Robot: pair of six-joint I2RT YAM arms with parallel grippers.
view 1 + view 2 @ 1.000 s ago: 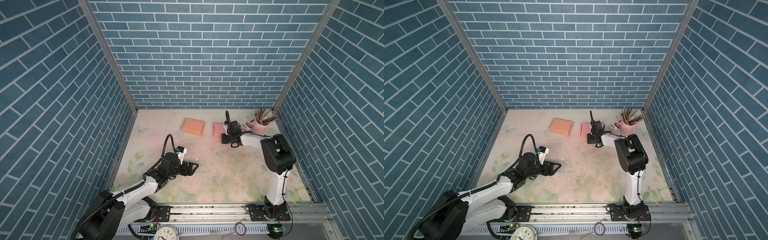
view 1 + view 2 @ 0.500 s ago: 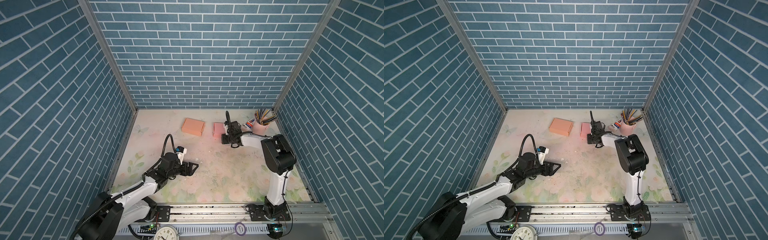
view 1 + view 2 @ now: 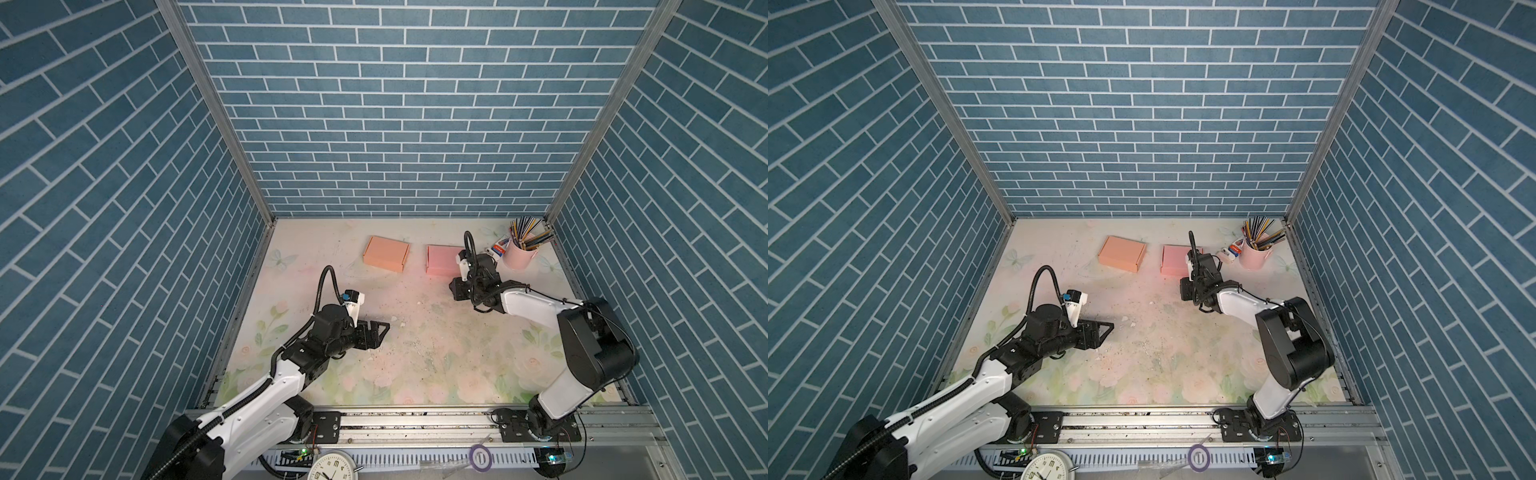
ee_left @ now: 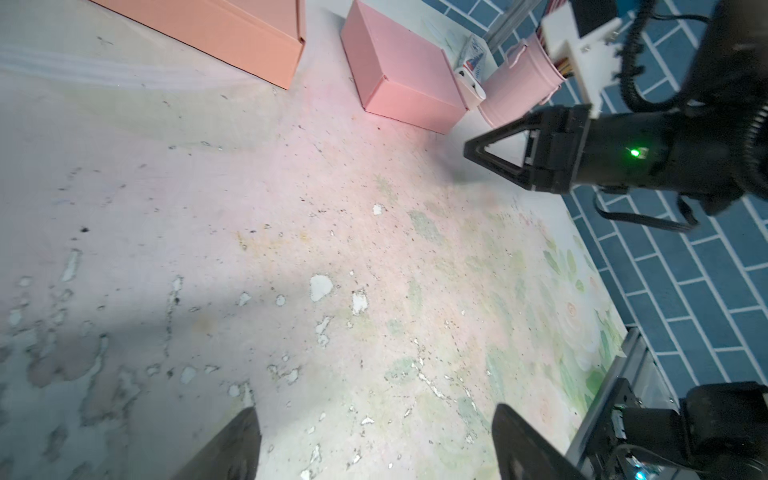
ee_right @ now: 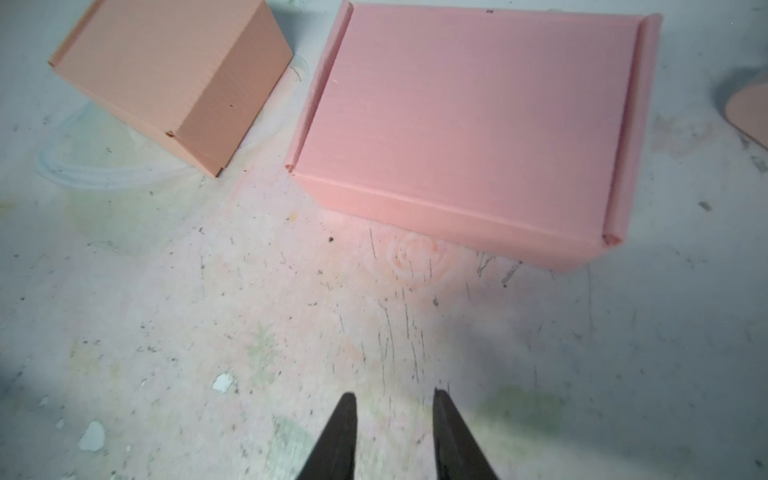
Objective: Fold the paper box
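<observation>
The pink paper box (image 3: 442,258) (image 3: 1177,259) (image 5: 469,120) lies folded shut and flat on the table near the back right; the left wrist view shows it too (image 4: 405,70). My right gripper (image 3: 456,289) (image 3: 1185,289) (image 5: 392,399) hovers just in front of it, apart from it. Its fingers stand a little apart with only table between them. My left gripper (image 3: 384,328) (image 3: 1108,326) (image 4: 376,415) is wide open and empty over the table's left middle, far from the box.
An orange closed box (image 3: 386,253) (image 3: 1122,253) (image 5: 174,79) sits left of the pink one. A pink cup of pencils (image 3: 519,255) (image 3: 1254,257) and a small white item (image 3: 498,248) stand at the back right corner. Brick walls enclose three sides.
The right gripper has drawn back a little from the pink box toward the front, and its jaws have parted. The left arm has moved a little up and to the left.
</observation>
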